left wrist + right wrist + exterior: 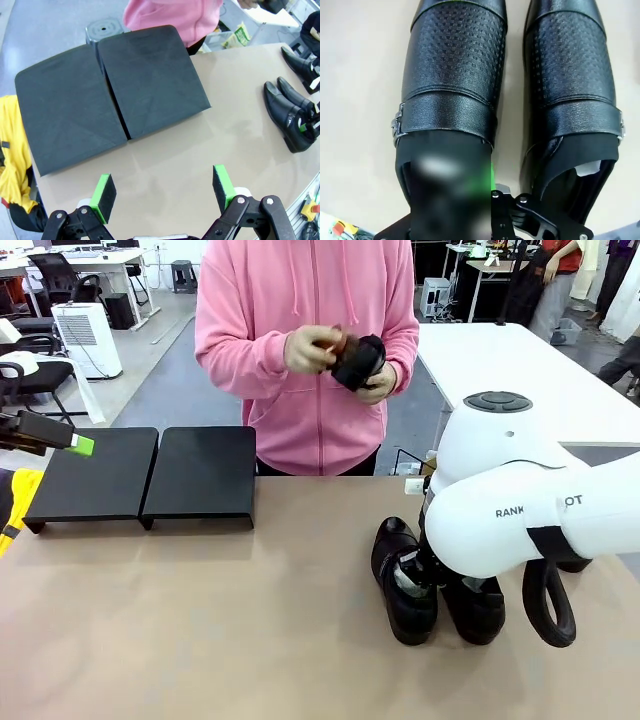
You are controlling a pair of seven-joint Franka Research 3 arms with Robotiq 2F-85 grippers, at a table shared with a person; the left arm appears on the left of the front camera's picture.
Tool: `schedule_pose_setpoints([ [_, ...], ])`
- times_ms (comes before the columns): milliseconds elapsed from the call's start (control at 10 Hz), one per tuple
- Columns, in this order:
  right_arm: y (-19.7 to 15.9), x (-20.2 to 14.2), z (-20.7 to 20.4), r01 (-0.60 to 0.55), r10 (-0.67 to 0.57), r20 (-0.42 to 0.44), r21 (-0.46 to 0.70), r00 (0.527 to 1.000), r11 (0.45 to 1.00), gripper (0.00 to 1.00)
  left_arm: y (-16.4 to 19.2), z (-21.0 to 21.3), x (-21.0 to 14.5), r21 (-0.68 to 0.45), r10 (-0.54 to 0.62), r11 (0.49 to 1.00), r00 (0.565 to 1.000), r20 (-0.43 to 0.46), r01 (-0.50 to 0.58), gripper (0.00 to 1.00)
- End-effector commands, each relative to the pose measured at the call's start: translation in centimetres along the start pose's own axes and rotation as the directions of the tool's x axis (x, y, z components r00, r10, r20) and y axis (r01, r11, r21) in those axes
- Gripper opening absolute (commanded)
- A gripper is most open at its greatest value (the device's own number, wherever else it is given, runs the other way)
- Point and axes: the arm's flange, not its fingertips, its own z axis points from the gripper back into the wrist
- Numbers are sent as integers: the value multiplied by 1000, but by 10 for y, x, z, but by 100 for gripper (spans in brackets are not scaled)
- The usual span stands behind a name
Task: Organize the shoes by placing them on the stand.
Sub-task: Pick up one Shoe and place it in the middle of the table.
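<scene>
Two shoes (410,610) are sitting together, toes far, at the near right of the table (250,640); the person (305,300) at the far side is holding a third shoe (357,360). Your right claw (427,568) is reaching down into the heel opening of one of the pair, a green pad (487,180) showing inside; I cannot tell whether it is gripping. Your left claw (164,192) is hanging wide and empty near the stand (200,475), which is lying bare at the far left. I am judging this the first pickup: next you are needing a lift, a carry left.
</scene>
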Motion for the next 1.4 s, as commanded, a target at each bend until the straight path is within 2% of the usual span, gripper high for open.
schedule_pose_setpoints([
  [0, 4, -2, 13, -11, 11, -7, 26, 1000, 1000, 0, 2, 1, -1, -17, -4, 1000, 1000, 3, 4, 100],
  [200, 8, -9, 43, -28, 26, 40, 64, 999, 998, 0, 2, 1, -1, -17, -4, 1000, 1000, 3, 4, 100],
  [300, 15, -16, 66, -52, 44, 91, 78, 995, 996, 0, 2, 1, -1, -17, -4, 1000, 1000, 3, 4, 100],
  [500, 43, -35, 107, -125, 91, 213, 154, 973, 980, 0, 2, 1, -1, -17, -4, 1000, 1000, 3, 4, 100],
  [600, 62, -43, 113, -160, 118, 236, 168, 965, 973, 0, 2, 1, -1, -17, -4, 1000, 1000, 3, 4, 100],
  [800, 100, -55, 104, -221, 184, 222, 154, 957, 963, 0, 2, 1, -1, -17, -4, 1000, 1000, 3, 4, 100],
  [900, 70, -52, 120, -149, 117, 224, 131, 968, 980, 0, 2, 1, -1, -17, -4, 1000, 1000, 3, 4, 100],
  [1300, 70, -52, 120, -149, 117, 224, 131, 968, 980, 0, 2, 1, -1, -17, -4, 1000, 1000, 3, 4, 100],
])
